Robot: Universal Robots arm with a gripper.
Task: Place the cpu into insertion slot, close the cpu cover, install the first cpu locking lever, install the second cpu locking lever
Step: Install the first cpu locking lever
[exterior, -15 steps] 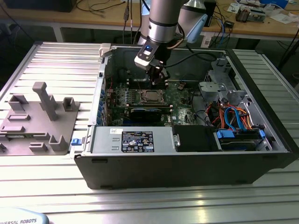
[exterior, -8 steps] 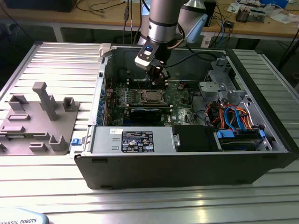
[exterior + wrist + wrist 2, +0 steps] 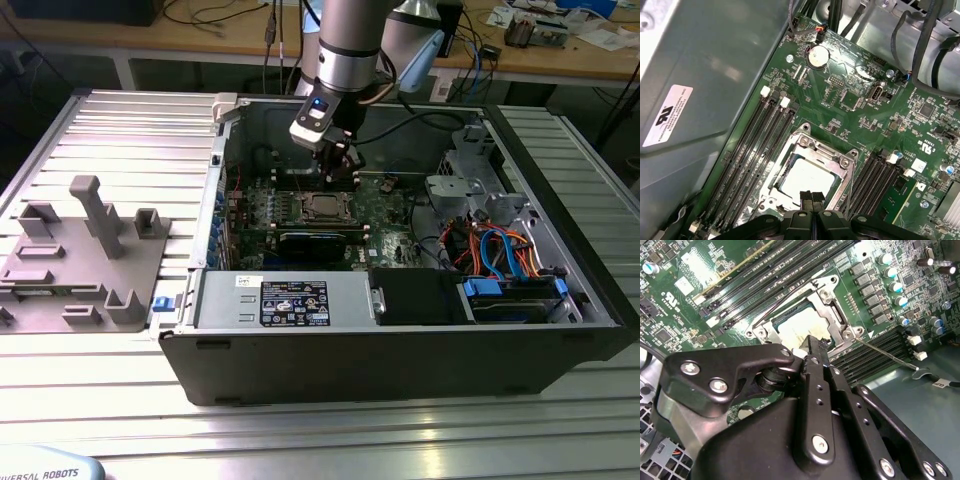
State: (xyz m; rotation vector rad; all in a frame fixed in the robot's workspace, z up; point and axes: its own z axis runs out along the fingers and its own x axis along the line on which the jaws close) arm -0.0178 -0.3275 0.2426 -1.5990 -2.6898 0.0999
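We've got the cpu [image 3: 805,179] seated in the insertion slot [image 3: 781,169], the cpu cover [image 3: 826,151] down over it, the gripper [image 3: 811,196] pinched together on nothing at its edge, and a thin locking lever [image 3: 885,354] seemingly unlatched.

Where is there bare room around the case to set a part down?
Bare table runs along the case's near wall, and also behind the grey fixture on the exterior view's left. Inside is crowded: the gripper hangs over the cpu, and cables fill the exterior view's right end.
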